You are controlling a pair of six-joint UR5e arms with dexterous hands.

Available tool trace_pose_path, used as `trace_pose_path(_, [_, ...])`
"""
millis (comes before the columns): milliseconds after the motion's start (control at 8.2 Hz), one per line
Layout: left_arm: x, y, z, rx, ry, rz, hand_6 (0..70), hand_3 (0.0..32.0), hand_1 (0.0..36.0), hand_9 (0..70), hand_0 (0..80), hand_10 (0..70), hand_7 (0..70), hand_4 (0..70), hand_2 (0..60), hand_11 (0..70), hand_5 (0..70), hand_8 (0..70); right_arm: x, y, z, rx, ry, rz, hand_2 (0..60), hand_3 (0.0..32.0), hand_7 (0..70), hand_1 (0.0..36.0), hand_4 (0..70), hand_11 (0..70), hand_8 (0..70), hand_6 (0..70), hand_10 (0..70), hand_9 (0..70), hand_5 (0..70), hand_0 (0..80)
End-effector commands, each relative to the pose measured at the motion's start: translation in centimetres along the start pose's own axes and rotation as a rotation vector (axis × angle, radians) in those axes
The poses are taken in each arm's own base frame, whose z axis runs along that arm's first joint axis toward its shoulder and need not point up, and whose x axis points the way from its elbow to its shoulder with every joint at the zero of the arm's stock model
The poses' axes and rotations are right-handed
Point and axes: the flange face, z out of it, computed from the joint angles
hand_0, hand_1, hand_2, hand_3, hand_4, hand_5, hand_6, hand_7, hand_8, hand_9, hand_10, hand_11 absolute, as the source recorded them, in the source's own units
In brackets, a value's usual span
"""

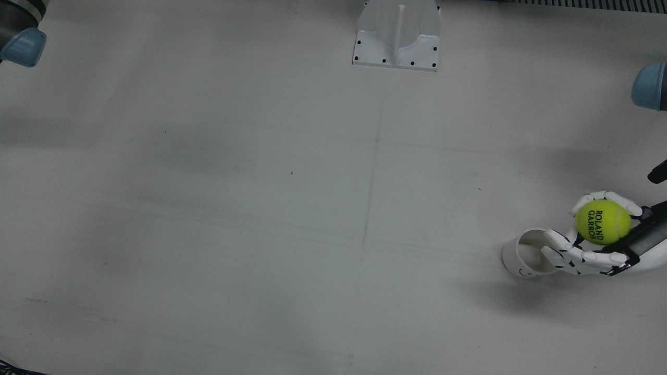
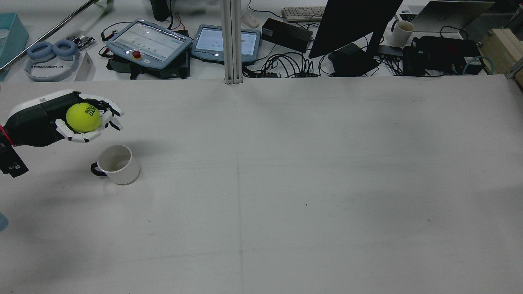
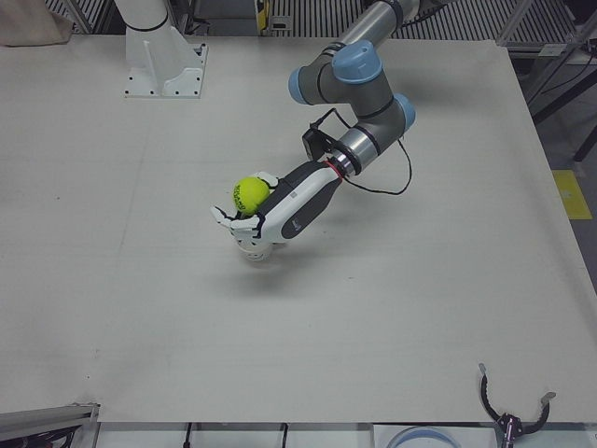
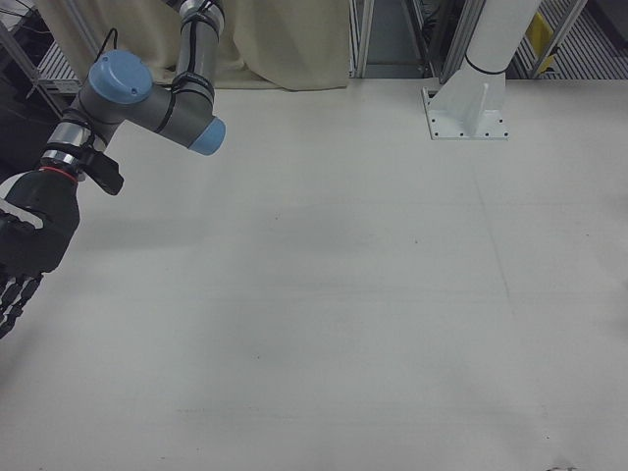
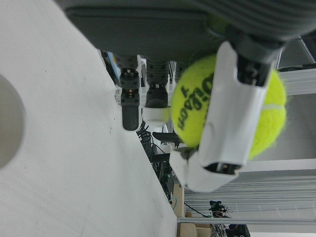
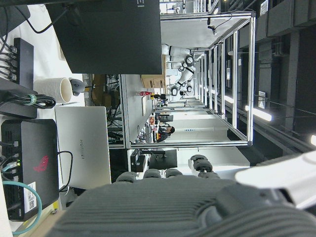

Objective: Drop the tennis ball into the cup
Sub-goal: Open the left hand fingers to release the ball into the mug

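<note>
My left hand (image 2: 61,120) is shut on a yellow-green tennis ball (image 2: 83,117) and holds it palm-up above the table. A white cup (image 2: 116,164) with a dark handle stands upright on the table, just beside and below the hand. In the front view the ball (image 1: 603,222) sits in the hand (image 1: 583,255), whose fingertips reach over the cup (image 1: 521,255). The left-front view shows the ball (image 3: 250,195) over the cup (image 3: 252,250). My right hand (image 4: 29,240) hangs at the table's far side, open and empty.
A white arm pedestal (image 1: 397,39) is bolted at the table's back middle. Beyond the far table edge in the rear view are teach pendants (image 2: 149,43), a monitor (image 2: 351,28) and cables. The right arm's elbow (image 4: 118,78) is raised over the table's side.
</note>
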Motion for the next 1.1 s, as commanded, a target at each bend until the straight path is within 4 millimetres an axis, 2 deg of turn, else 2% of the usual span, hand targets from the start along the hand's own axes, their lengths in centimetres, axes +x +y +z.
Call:
trace_pose_path(0, [-1.6, 0.6, 1.4, -0.007, -0.023, 0.008, 70.0, 0.0, 31.8, 70.0, 65.8, 22.5, 70.0, 43.3, 50.0, 34.6, 24.3, 57.9, 0.0, 0.0, 0.0, 0.001, 0.000, 0.000, 0.0, 0.0, 0.0, 0.0, 0.0, 0.0, 0.0, 0.0, 0.0, 0.0, 0.0, 0.0])
trace_pose_path(122, [-1.8, 0.3, 1.3, 0.002, -0.019, 0.013, 70.0, 0.0, 28.7, 70.0, 59.1, 21.0, 70.0, 42.1, 47.8, 32.1, 19.7, 54.9, 0.0, 0.0, 0.0, 0.001, 0.000, 0.000, 0.0, 0.0, 0.0, 0.0, 0.0, 0.0, 0.0, 0.0, 0.0, 0.0, 0.0, 0.0])
trace_pose_path(244, [-1.8, 0.2, 1.3, 0.004, -0.018, 0.013, 66.0, 0.0, 27.5, 70.0, 56.8, 20.4, 70.0, 41.6, 47.5, 31.0, 17.6, 53.6, 0.0, 0.0, 0.0, -0.001, 0.000, 0.000, 0.0, 0.0, 0.0, 0.0, 0.0, 0.0, 0.0, 0.0, 0.0, 0.0, 0.0, 0.0])
trace_pose_path(366, [-1.6, -0.1, 1.3, 0.012, 0.000, 0.014, 70.0, 0.0, 26.5, 70.0, 56.7, 20.4, 70.0, 41.6, 48.0, 30.9, 19.8, 54.6, 0.0, 0.0, 0.0, -0.001, 0.000, 0.000, 0.0, 0.0, 0.0, 0.0, 0.0, 0.0, 0.0, 0.0, 0.0, 0.0, 0.0, 0.0])
trace_pose_path(488, [-1.6, -0.7, 1.2, 0.027, 0.013, 0.025, 61.4, 0.0, 26.6, 70.0, 56.2, 20.4, 70.0, 41.6, 44.6, 30.8, 16.6, 52.8, 0.0, 0.0, 0.0, 0.001, 0.000, 0.000, 0.0, 0.0, 0.0, 0.0, 0.0, 0.0, 0.0, 0.0, 0.0, 0.0, 0.0, 0.0])
trace_pose_path(610, [-1.8, -0.9, 0.8, 0.033, 0.013, 0.029, 50.0, 0.0, 24.8, 59.1, 56.6, 14.1, 70.0, 34.0, 29.6, 22.0, 14.1, 39.7, 0.0, 0.0, 0.0, -0.001, 0.000, 0.000, 0.0, 0.0, 0.0, 0.0, 0.0, 0.0, 0.0, 0.0, 0.0, 0.0, 0.0, 0.0])
trace_pose_path(732, [-1.8, -1.2, 0.4, 0.028, 0.016, 0.032, 16.5, 0.0, 30.1, 21.6, 58.3, 5.3, 50.3, 21.4, 26.4, 10.0, 8.2, 10.7, 0.0, 0.0, 0.0, 0.001, 0.000, 0.000, 0.0, 0.0, 0.0, 0.0, 0.0, 0.0, 0.0, 0.0, 0.0, 0.0, 0.0, 0.0])
trace_pose_path(854, [-2.0, -1.4, 0.1, 0.022, 0.016, 0.031, 4.4, 0.0, 33.2, 3.7, 61.2, 1.6, 25.7, 11.2, 22.0, 5.2, 6.6, 0.2, 0.0, 0.0, 0.0, 0.001, 0.000, 0.000, 0.0, 0.0, 0.0, 0.0, 0.0, 0.0, 0.0, 0.0, 0.0, 0.0, 0.0, 0.0])
trace_pose_path(976, [-2.0, -1.1, 0.3, 0.013, 0.019, 0.031, 0.0, 0.0, 35.2, 3.6, 62.1, 0.9, 25.1, 7.4, 21.4, 4.4, 5.1, 0.0, 0.0, 0.0, 0.0, -0.001, 0.000, 0.000, 0.0, 0.0, 0.0, 0.0, 0.0, 0.0, 0.0, 0.0, 0.0, 0.0, 0.0, 0.0])
